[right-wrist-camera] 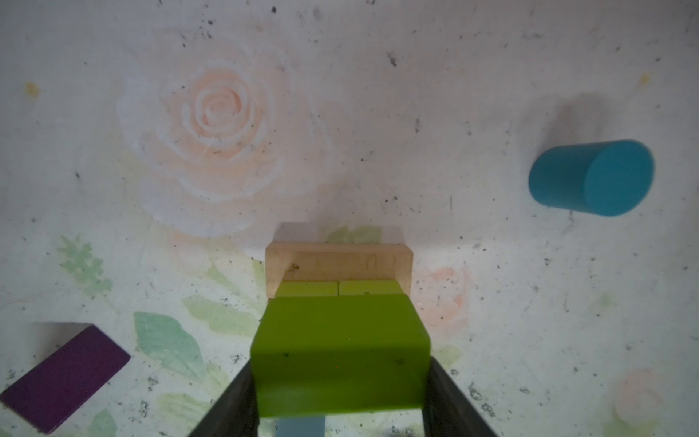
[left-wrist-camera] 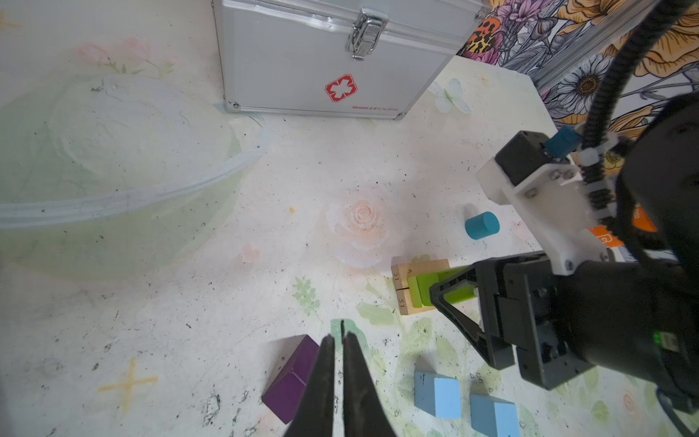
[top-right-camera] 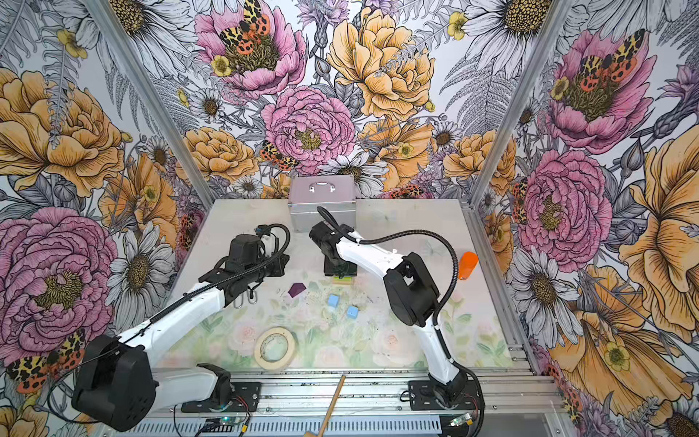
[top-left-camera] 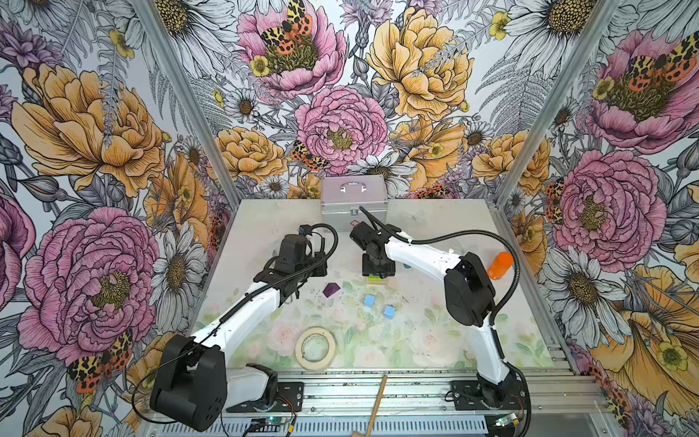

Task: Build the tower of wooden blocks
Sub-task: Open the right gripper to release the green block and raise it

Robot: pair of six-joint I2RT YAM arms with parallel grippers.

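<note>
My right gripper (right-wrist-camera: 340,382) is shut on a lime-green block (right-wrist-camera: 340,352), holding it right over the stack. The stack has two tan bars (right-wrist-camera: 340,261) side by side with two lime-green blocks (right-wrist-camera: 306,289) lying on them. In both top views the gripper (top-left-camera: 378,270) covers most of that stack (top-left-camera: 376,279). A purple roof block (left-wrist-camera: 291,374) lies beside my left gripper (left-wrist-camera: 338,336), which is shut and empty. Two light-blue cubes (left-wrist-camera: 438,393) (left-wrist-camera: 491,416) sit nearer the front. The teal cylinder (right-wrist-camera: 590,178) stands upright to the right.
A silver metal case (top-left-camera: 353,200) stands at the back. An orange container (top-left-camera: 500,265) is at the right edge. The beige tape roll (top-left-camera: 315,348) lies near the front. A see-through bowl (left-wrist-camera: 113,196) shows in the left wrist view.
</note>
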